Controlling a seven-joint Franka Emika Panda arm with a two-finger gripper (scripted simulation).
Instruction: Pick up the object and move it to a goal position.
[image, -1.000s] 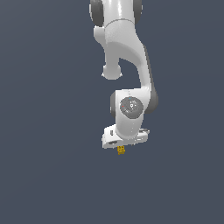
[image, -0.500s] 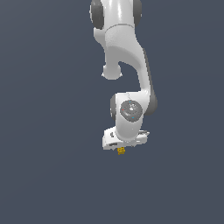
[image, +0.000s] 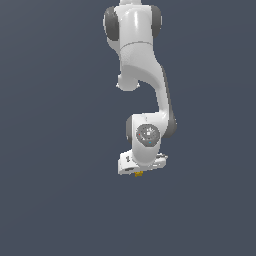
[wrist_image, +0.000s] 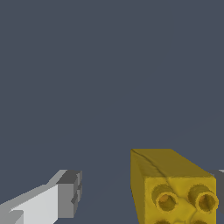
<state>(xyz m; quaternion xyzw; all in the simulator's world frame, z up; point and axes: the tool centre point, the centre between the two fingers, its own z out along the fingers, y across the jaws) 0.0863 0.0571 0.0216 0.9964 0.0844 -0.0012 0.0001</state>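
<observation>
item: yellow block with round studs, lying against one finger while the other finger stood well apart, so gripper apparently open around it, grasp unconfirmed, positioned for pickup.

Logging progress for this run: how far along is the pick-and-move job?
Looks done: nothing confirmed. In hand: the yellow block sits between the tool fingers; one finger stands clear, so no firm grasp shows. Left: closing and carrying; no goal marker visible.
</observation>
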